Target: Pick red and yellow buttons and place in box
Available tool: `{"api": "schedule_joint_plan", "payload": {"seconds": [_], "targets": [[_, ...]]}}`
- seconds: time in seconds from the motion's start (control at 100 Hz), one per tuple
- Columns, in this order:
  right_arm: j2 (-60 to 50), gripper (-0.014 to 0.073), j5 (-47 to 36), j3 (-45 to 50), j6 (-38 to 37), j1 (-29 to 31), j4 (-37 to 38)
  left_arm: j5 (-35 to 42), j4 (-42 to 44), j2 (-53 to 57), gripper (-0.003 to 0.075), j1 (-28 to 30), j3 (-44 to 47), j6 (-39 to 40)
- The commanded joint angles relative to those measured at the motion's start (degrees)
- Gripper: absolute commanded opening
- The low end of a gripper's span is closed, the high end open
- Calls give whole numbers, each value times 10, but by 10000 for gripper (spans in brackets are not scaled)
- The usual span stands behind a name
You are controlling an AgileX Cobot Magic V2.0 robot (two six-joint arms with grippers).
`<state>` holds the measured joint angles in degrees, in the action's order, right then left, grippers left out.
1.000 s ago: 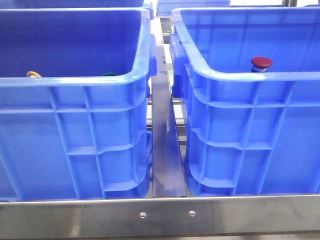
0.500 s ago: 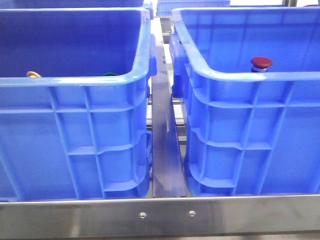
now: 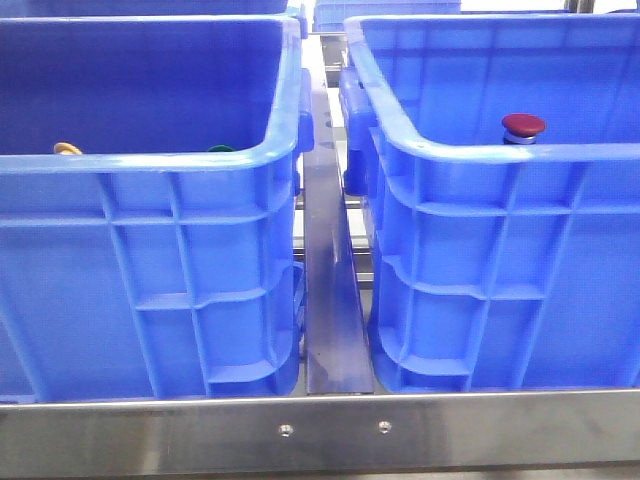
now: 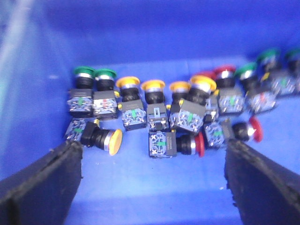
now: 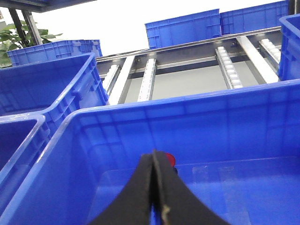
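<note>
In the left deep blue plastic crate (image 3: 150, 160), the left gripper (image 4: 152, 183) hangs with its two black padded fingers (image 4: 42, 180) spread wide apart and nothing between them. Straight ahead of it, on the smooth blue floor of that crate, lies a loose cluster of mushroom-head push buttons. A yellow-capped button (image 4: 104, 139) lies tipped on its side, its long axis running across the gap of the fingers, cap toward the middle. Near it, further right, a red-capped button (image 4: 187, 143) lies on its side too, cap pointing right. Behind them stand upright yellow buttons (image 4: 153, 96) in a row, with green-capped buttons (image 4: 93, 82) at the left end and more red and green ones at the right. The two tipped buttons are the nearest to the open fingers and have bare floor in front of them, so I judge them the easier targets; their neighbours sit just behind, so room is tight on that side.

The left arm is clearly the nearer one to this supply. A steel rail (image 3: 330, 290) runs between the two crates.

In the right deep blue plastic box (image 3: 500, 160), one dark red button (image 3: 523, 127) stands upright. The right gripper (image 5: 153, 197) has its black fingers pressed together, holding nothing, above that box with the red cap just beyond its tips.
</note>
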<state>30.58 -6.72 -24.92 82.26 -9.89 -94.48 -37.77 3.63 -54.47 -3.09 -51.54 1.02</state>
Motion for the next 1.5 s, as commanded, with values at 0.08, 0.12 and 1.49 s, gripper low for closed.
{"api": "schedule_joint_plan", "payload": {"seconds": [0.08,0.12,1.49], "targets": [[0,-67,2,-15,5,1,2,-3,-63,-106,587,2,-84,-113],[0,-67,2,-15,5,1,2,-12,-74,-128,587,2,-100,-130],[0,-67,1,-15,5,1,2,54,-117,-408,349,-38,-173,-233]]}}
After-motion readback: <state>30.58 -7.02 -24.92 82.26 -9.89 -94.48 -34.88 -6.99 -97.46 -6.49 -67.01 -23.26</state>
